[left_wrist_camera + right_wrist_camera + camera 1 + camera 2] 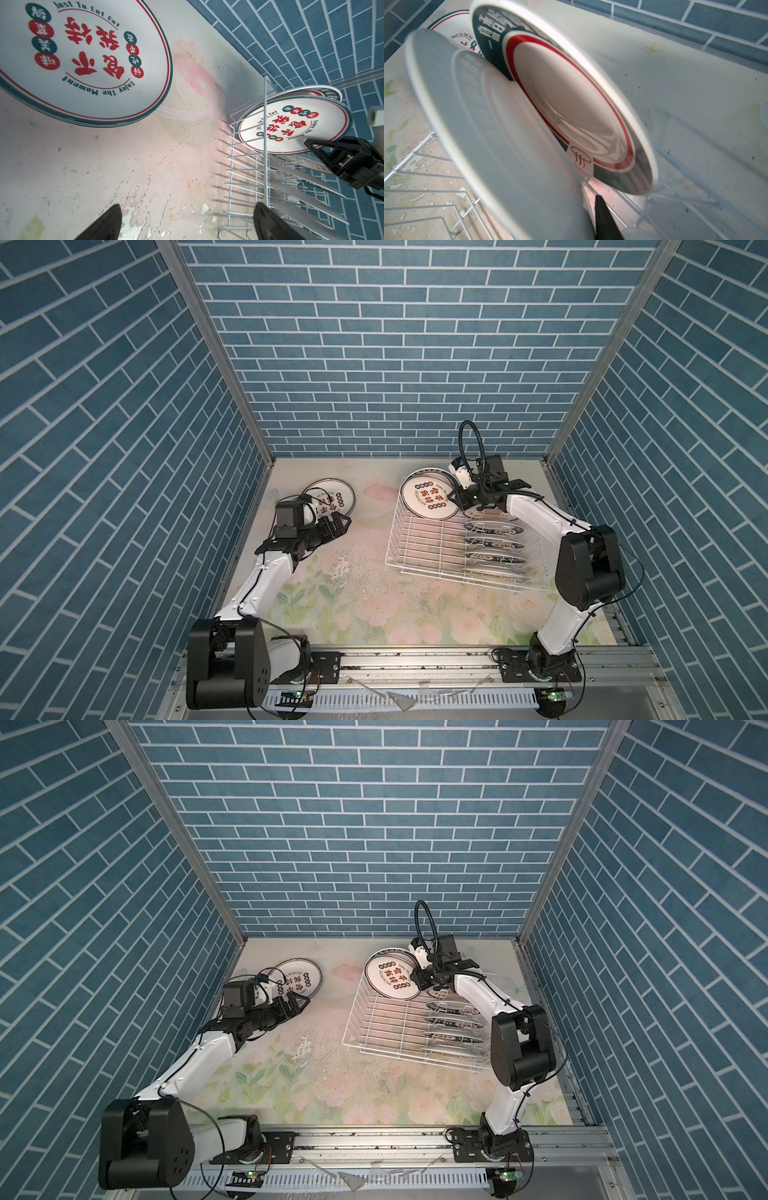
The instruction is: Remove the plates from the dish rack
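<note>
The step in hand is lifting out one large plate (429,499) with red characters. The right pincer (460,501) is still part open at its right rim, and the plate tilts face-up above the far left corner of the dish rack (409,549). Whether its lower edge has cleared the tines cannot be told. Just behind it a green-rimmed plate (571,99) leans in the rack, and a row of smaller plates (494,545) stands along the rack's right side. The left pincer (340,524) hangs released, jaws wide, just on the near side of the stack of plates (332,493) lying on the counter (365,597) at far left. The next move likely calls for closing the right pincer and raising the plate clear of the wires without knocking its neighbour, then carrying it left toward the stack or the open left pincer
</note>
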Tool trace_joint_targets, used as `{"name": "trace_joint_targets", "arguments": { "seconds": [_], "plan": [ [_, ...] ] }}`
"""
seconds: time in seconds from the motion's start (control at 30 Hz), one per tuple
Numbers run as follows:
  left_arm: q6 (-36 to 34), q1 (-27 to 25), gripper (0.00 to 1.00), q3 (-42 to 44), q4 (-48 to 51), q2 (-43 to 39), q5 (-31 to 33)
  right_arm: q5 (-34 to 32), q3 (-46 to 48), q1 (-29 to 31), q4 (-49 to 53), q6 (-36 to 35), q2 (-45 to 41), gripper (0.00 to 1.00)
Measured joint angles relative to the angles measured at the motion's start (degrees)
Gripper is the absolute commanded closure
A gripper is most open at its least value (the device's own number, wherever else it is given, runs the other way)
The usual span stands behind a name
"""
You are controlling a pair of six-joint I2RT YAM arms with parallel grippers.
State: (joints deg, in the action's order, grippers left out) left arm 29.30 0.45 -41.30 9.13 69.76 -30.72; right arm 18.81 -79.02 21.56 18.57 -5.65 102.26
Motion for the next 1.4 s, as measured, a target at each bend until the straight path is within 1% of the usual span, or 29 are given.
{"name": "trace_joint_targets", "arguments": {
  "seconds": [0.07, 0.3, 0.6, 0.97, 1.4],
  "plan": [
    [0.0, 0.0, 0.01, -0.02, 0.0, 0.0, 0.0, 0.02, 0.0, 0.09, -0.35, -1.07, 0.11, 0.78],
    [-0.04, 0.0, 0.01, 0.0, -0.02, 0.07, -0.02, 0.09, 0.11, 0.35, -2.21, -6.16, 0.09, 0.92],
    [-0.07, 0.0, 0.01, 0.0, -0.02, 0.37, 0.0, 0.35, 1.22, 1.29, -2.23, -6.19, -0.04, 1.0],
    [-0.09, 0.0, 0.01, 0.0, -0.02, 0.39, 0.0, -0.2, 4.13, 1.81, -2.93, -6.43, -3.02, 1.0],
    [-0.02, 0.0, 0.01, -0.02, -0.09, 0.44, -0.31, -1.57, 5.92, 2.4, -2.75, -6.6, -12.59, 1.0]
  ]
}}
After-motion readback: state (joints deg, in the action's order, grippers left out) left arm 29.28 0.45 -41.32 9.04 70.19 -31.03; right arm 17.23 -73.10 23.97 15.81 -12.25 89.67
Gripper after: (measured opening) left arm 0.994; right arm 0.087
